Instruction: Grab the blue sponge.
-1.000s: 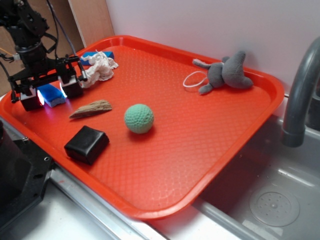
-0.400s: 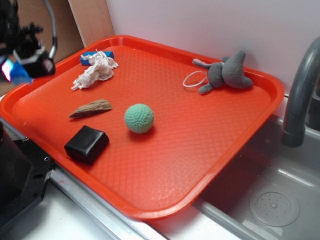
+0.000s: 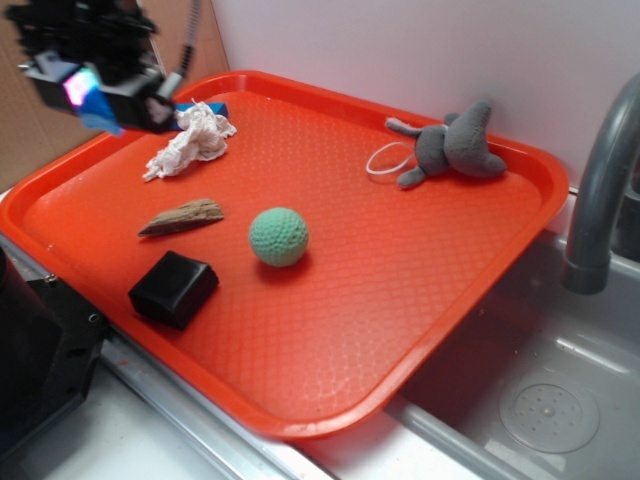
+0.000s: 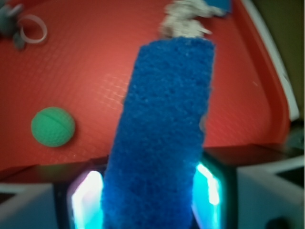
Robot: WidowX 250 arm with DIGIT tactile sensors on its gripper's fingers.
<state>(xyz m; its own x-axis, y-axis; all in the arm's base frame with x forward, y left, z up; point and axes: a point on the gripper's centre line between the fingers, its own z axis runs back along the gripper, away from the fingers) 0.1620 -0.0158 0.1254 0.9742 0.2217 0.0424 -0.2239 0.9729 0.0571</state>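
Note:
The blue sponge (image 3: 101,107) hangs in the air above the far-left corner of the red tray (image 3: 420,280), clamped in my gripper (image 3: 98,92). Up close in the wrist view the blue sponge (image 4: 164,129) fills the middle of the picture, a rough bright blue block standing up between the glowing fingers (image 4: 88,200) of the gripper (image 4: 150,193). The gripper is shut on it, with the pads pressed against both its sides. Its pale underside is hidden.
On the tray lie a green ball (image 3: 277,236), a black block (image 3: 173,289), a piece of wood (image 3: 182,216), a crumpled white cloth (image 3: 190,140) with a flat blue slab (image 3: 213,107) behind it, a grey plush toy (image 3: 455,145) and a white ring (image 3: 388,158). A faucet (image 3: 600,190) and sink stand at the right.
The gripper closed on the sponge on the tray, lifted it off to the upper left, then carried it higher and a little to the right.

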